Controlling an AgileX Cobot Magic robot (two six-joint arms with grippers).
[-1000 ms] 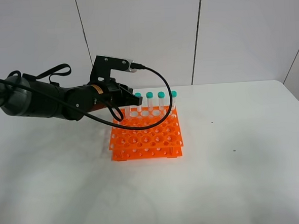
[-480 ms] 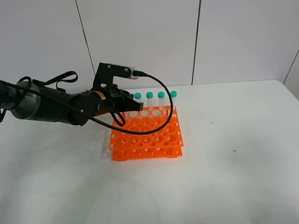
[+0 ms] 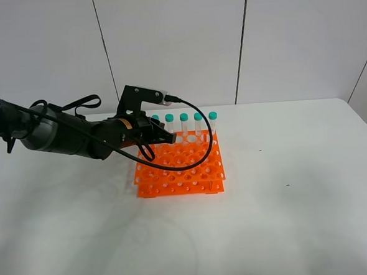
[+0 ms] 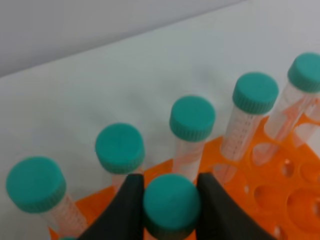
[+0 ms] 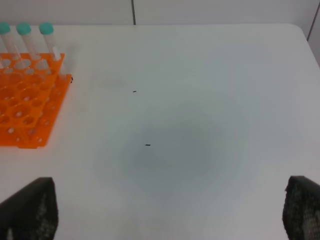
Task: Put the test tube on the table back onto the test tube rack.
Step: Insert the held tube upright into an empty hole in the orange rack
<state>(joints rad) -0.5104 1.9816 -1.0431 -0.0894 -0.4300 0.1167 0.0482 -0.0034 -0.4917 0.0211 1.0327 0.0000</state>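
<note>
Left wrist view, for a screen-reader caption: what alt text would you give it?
The left claw grips a test tube by its teal cap between two black fingers, over the orange test tube rack. Behind it, five more teal-capped tubes stand in a row in the rack, with the white table beyond.

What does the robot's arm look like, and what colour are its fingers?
The left arm is shiny black, built from thick round tubes, with a small orange-yellow band near the wrist. A small white box sits on a black bracket, and a long black cable loops from it. The left fingers are smooth black; the right fingers are dark with rough pads.
</note>
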